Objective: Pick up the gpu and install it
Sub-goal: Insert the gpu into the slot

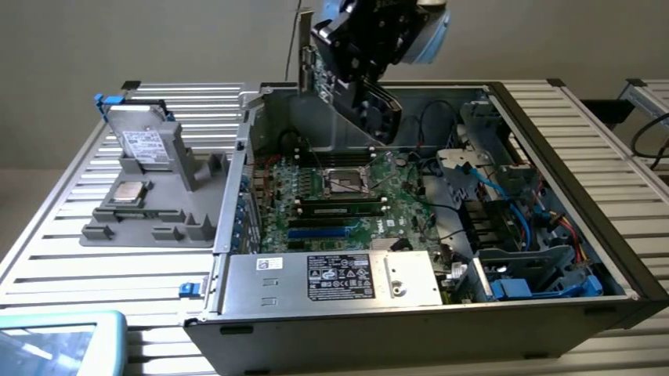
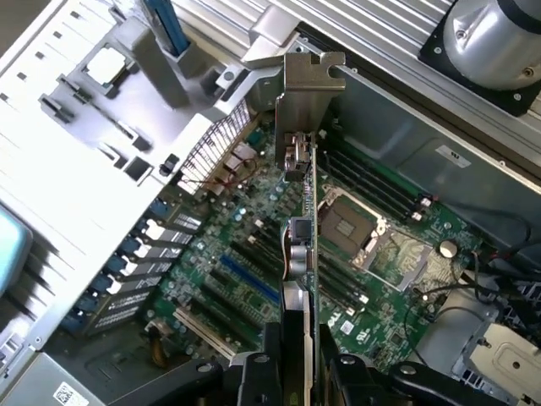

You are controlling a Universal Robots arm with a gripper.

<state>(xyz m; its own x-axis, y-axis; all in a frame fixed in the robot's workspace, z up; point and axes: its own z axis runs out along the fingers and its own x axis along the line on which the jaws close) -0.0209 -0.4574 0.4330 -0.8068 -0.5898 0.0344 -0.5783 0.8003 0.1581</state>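
At the exterior view's left, a grey parts holder [image 1: 157, 219] sits on the slatted table [image 1: 63, 258]. It carries an upright silver drive [image 1: 146, 145] and a flat processor chip [image 1: 128, 192]. Just beside it stands the open computer case [image 1: 573, 176], with its motherboard [image 1: 334, 200] exposed. Over the case, the gripper [image 1: 361, 59] clamps the gpu [image 1: 377, 110], which hangs tilted above the motherboard and is not seated in any slot. In the wrist view, the fingers [image 2: 254, 376] press on either side of the edge-on card, with its silver bracket [image 2: 308, 85] farthest from the wrist. Blue cables [image 1: 522, 227] lie inside the case toward the exterior view's right.
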